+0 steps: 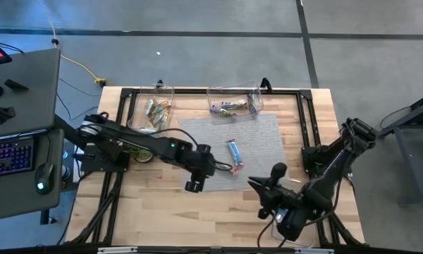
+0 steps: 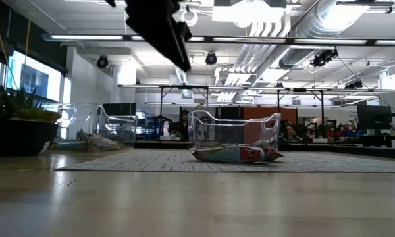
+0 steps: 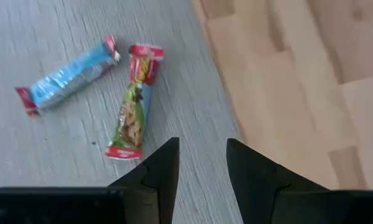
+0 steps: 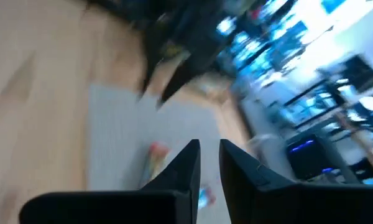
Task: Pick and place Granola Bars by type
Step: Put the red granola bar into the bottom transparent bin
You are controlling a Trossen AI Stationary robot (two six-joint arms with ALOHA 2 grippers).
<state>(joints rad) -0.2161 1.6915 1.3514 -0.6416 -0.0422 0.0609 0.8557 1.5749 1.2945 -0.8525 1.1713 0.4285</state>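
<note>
Item one, for your tally: two loose granola bars on the grey mat [image 1: 233, 137]. The blue bar [image 1: 233, 149] lies near the mat's middle; the green/red bar [image 1: 235, 169] lies just beside it toward the mat's front edge, their near ends almost touching in the left wrist view. Neither is held.

Item two: sorted bars. The left bin [image 1: 153, 109] at the table's back holds several brownish bars [image 1: 156, 110]; the right bin [image 1: 234, 101] holds purple/silver bars [image 1: 229, 108]. Both bins are clear and stand along the far edge of the table [image 1: 155, 212].

Item three: left gripper [image 1: 223, 168]. You have its fingers [image 3: 158, 171] standing apart with a clear gap, holding nothing, poised above the mat's front edge just short of the green/red bar. The arm reaches in from the left, stretched low across the table.

Item four: right gripper [image 1: 256, 185]. Its fingers [image 4: 183, 163] show only a narrow gap and nothing between them. The arm reaches in from the table's front right, its fingertips above the mat's front right part.

Item five: open room. Bare wood lies in front of the mat and the mat itself between the two grippers. A potted plant [image 2: 16, 125] sits at the table's left side.
</note>
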